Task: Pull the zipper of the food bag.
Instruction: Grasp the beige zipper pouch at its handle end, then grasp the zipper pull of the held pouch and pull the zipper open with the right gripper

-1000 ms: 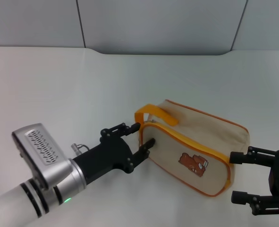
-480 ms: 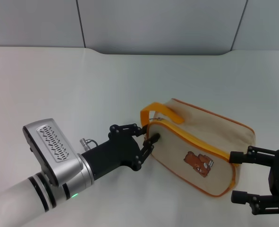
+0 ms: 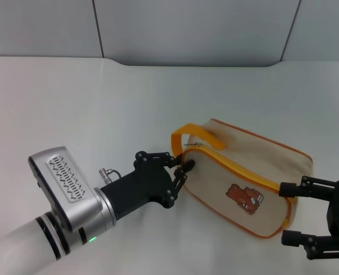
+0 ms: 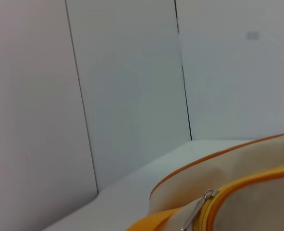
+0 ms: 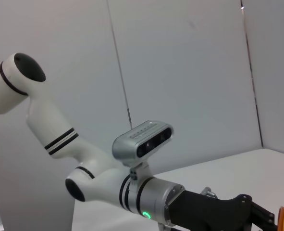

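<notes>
The beige food bag (image 3: 244,166) with a brown bear print lies on the white table, right of centre. Its orange zipper (image 3: 238,169) runs along the lid edge, and the silvery pull tab (image 3: 197,145) sits at the bag's left end beside the orange strap handle (image 3: 192,134). My left gripper (image 3: 183,163) has its fingers drawn together on the bag's left end, just below the tab. The tab also shows in the left wrist view (image 4: 198,212). My right gripper (image 3: 292,213) is open at the bag's right end, its fingertips beside the bag's corner.
The white table (image 3: 100,103) runs back to a grey panelled wall (image 3: 186,28). The right wrist view shows my left arm and its wrist camera (image 5: 142,137) in front of the wall.
My left gripper moved right and its fingers narrowed onto the bag's left end. The bag slid to the right, towards the right gripper. The right gripper has not moved.
</notes>
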`<action>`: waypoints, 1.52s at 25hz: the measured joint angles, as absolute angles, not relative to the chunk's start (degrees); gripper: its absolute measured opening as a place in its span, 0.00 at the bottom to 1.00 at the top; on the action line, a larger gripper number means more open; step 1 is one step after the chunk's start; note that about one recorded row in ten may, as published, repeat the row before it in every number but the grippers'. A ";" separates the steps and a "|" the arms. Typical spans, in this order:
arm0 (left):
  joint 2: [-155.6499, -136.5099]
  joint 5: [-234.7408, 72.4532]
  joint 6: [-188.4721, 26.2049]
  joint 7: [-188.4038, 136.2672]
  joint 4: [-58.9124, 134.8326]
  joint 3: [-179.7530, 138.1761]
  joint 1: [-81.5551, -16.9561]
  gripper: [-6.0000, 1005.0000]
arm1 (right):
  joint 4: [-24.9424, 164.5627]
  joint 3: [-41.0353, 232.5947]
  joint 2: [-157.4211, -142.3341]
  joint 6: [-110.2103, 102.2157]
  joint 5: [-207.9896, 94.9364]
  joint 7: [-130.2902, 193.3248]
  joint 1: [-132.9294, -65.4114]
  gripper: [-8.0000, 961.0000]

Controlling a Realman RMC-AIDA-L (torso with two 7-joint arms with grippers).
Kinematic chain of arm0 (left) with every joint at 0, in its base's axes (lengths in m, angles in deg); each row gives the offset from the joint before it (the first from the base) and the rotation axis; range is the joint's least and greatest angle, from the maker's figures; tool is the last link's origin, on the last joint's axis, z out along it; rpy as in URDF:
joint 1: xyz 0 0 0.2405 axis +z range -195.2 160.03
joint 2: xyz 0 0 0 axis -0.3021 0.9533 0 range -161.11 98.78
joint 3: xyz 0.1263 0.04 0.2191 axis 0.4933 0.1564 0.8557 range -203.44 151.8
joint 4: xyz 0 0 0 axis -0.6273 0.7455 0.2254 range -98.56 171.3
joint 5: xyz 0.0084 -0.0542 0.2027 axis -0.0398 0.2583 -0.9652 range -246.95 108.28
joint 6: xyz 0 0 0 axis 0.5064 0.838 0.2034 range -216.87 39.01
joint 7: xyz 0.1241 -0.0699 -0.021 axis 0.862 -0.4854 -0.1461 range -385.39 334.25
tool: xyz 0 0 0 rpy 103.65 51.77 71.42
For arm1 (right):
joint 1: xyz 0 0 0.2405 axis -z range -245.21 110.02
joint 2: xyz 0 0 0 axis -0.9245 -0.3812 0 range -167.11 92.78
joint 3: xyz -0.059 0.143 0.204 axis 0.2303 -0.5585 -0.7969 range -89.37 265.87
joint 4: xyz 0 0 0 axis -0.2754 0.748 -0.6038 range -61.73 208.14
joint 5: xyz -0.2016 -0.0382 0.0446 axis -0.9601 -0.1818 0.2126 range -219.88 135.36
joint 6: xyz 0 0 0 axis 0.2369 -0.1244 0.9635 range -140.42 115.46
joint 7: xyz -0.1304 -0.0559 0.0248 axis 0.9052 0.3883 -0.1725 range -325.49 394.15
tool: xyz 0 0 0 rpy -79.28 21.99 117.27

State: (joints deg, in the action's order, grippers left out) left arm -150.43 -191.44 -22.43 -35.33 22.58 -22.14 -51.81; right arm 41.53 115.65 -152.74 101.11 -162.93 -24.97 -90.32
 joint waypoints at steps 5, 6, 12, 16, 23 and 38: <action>-150.43 -191.43 -20.01 -33.68 22.16 -22.30 -50.91 0.13 | 41.43 113.21 -152.74 102.02 -162.93 -24.96 -90.18 0.85; -150.43 -191.43 -19.73 -33.59 22.16 -22.35 -50.83 0.12 | 41.43 113.21 -152.74 102.02 -162.93 -24.96 -90.18 0.85; -150.39 -191.27 -14.54 -29.89 22.66 -23.27 -48.97 0.08 | 41.45 106.51 -152.90 103.62 -160.99 -23.44 -89.23 0.85; -150.27 -191.38 -8.62 -25.98 24.52 -24.01 -47.56 0.07 | 41.88 104.76 -153.92 102.51 -153.41 -21.30 -87.06 0.85; -150.11 -191.42 0.59 -16.92 29.47 -23.71 -47.25 0.07 | 44.70 104.61 -156.85 97.79 -145.64 -12.00 -85.95 0.85; -150.25 -191.41 4.34 -7.25 31.86 -23.45 -48.33 0.06 | 83.10 101.62 -157.00 87.69 -143.40 58.25 -91.27 0.85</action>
State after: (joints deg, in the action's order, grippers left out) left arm -150.25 -191.41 4.34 -7.25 31.86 -23.45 -48.33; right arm 83.10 101.62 -157.00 87.69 -143.40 58.25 -91.27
